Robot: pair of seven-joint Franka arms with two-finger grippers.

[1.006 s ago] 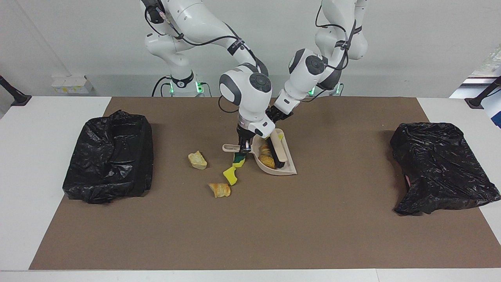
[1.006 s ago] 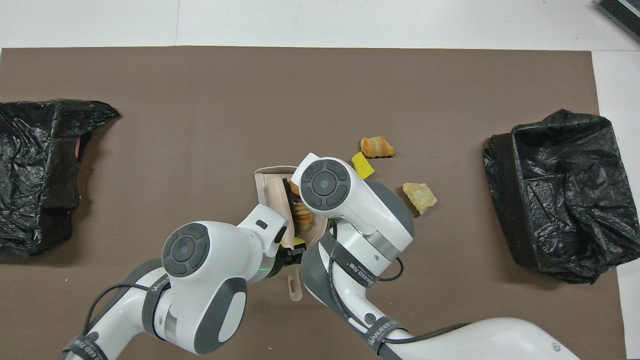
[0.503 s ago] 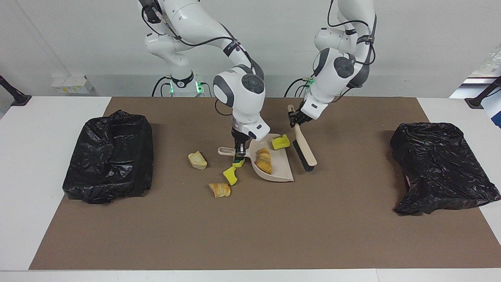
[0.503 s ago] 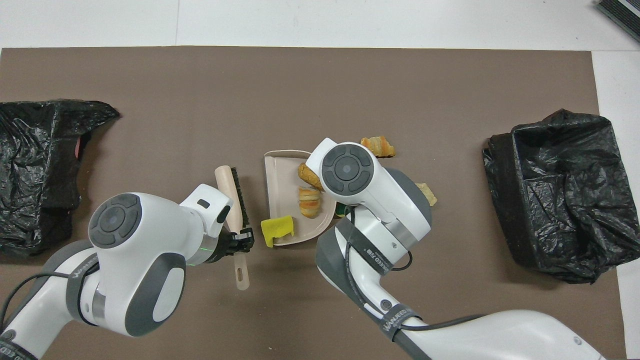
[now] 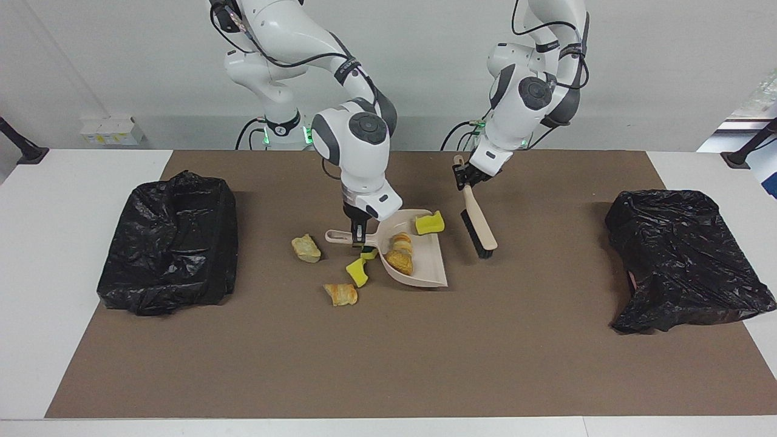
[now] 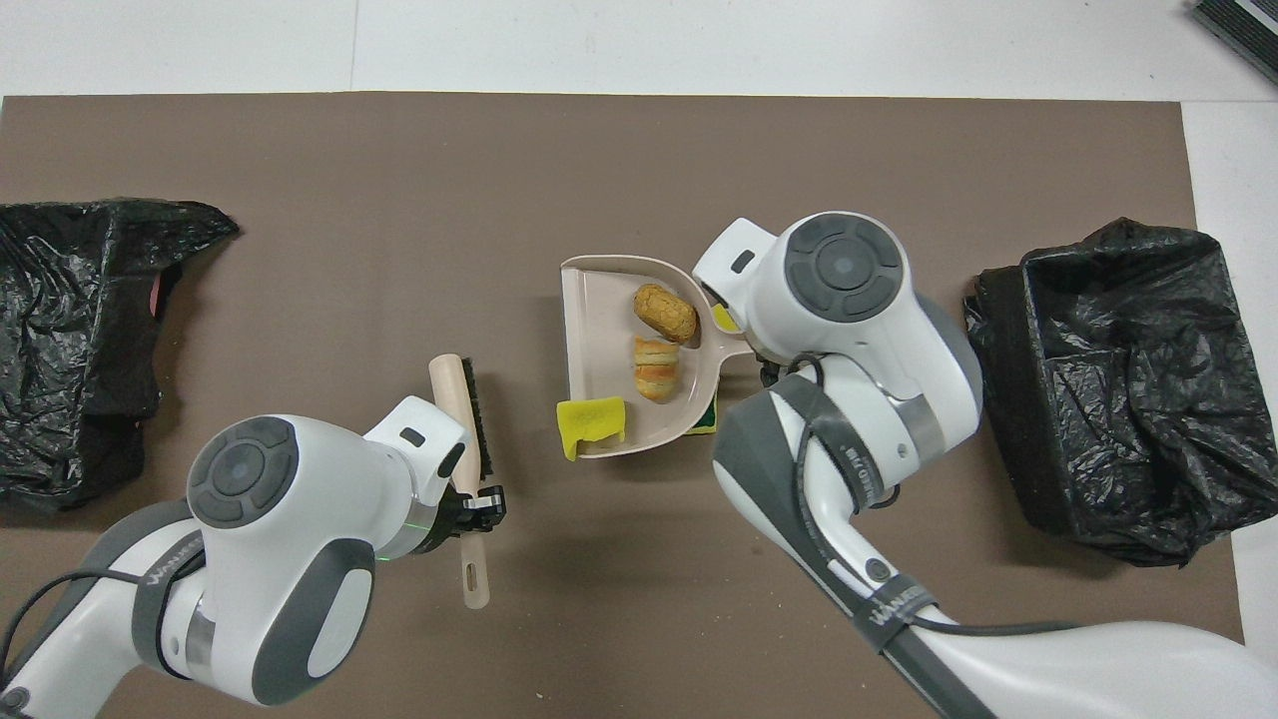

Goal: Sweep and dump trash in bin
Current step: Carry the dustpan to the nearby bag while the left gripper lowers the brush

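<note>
Gripping the brush (image 5: 477, 227) by its handle, the left end effector (image 5: 462, 176) holds it beside the dustpan (image 5: 425, 267). That pan, held by its handle in the right end effector (image 5: 357, 233), already carries three scraps (image 5: 401, 254). About four scraps (image 5: 340, 294) remain on the table (image 5: 388, 364) near it, and neither black-bagged bin (image 5: 170, 243) has received a dump, so sweeping looks roughly half done.

Dustpan (image 5: 425, 267): smooth beige plastic, matt. Bin liners (image 5: 170, 243) flanking the dustpan: crinkled glossy black plastic. Mat (image 5: 388, 358) beneath: rough matt brown paperboard.
</note>
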